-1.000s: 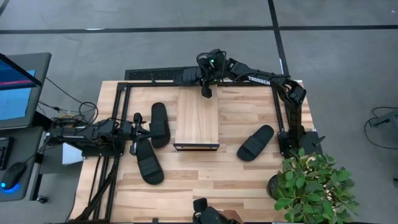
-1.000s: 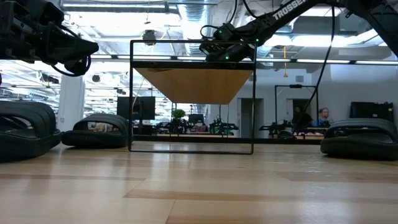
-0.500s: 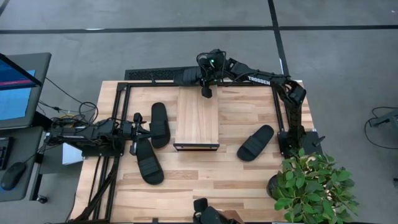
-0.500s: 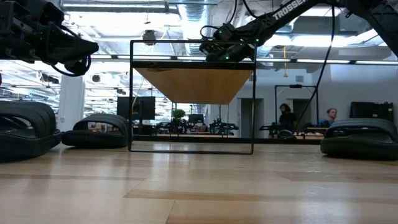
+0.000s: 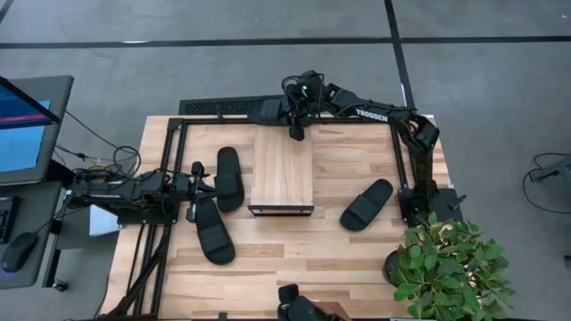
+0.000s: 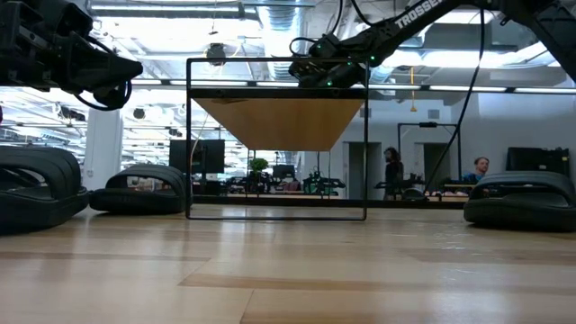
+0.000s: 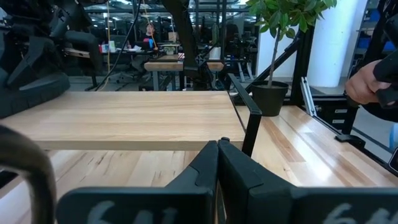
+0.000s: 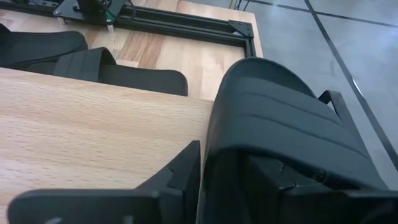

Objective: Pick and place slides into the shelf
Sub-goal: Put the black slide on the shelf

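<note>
My right gripper pinches a matte black ribbed-strap slide over the light-wood shelf's far edge; if my loosening fingers slip, it drops behind.

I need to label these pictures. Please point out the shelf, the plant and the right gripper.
shelf point(image 5: 284, 169): high view, middle of its wood top.
plant point(image 5: 451, 263): high view, its leaves.
right gripper point(image 5: 295, 133): high view, its fingertips at the shelf's far edge.

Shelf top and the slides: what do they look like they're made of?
The shelf top looks like light wood, matte, with plank grain showing; its frame is thin and dark, probably metal. The slides look like matte black foam or rubber, going by the molded ribbed strap; which one is unclear.
</note>
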Controlling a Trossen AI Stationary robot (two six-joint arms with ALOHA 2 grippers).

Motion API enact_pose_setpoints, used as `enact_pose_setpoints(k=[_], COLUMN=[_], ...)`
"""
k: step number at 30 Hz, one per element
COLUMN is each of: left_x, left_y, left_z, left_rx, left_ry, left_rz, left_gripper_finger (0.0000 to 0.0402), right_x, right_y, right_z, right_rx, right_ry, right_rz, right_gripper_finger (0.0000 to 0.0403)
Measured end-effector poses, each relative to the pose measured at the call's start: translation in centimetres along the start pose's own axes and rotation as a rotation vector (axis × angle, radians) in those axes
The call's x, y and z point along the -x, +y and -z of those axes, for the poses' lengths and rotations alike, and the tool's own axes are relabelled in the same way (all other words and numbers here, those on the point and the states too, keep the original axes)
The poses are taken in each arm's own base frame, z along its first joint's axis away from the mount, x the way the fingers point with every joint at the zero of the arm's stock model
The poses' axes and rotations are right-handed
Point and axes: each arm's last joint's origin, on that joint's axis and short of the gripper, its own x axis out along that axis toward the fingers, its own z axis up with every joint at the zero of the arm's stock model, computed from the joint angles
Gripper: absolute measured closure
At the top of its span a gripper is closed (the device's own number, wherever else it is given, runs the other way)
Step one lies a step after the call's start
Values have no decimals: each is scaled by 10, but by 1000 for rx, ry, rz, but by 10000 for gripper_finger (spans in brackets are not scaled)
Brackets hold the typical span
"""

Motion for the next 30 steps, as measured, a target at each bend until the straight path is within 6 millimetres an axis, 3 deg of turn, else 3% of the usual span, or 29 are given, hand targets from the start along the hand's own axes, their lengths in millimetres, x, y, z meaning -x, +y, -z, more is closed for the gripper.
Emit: enact_pose_setpoints(k=[30], left_x=[0], left_y=[0], left_z=[0], left_rx=[7], left_ry=[0], left_rz=[0], left_gripper_finger=[401], right_x=[2], right_y=[2], right_z=[9], right_rx=[-18], right_ry=[144], right_rz=[63], right_gripper_finger=[302])
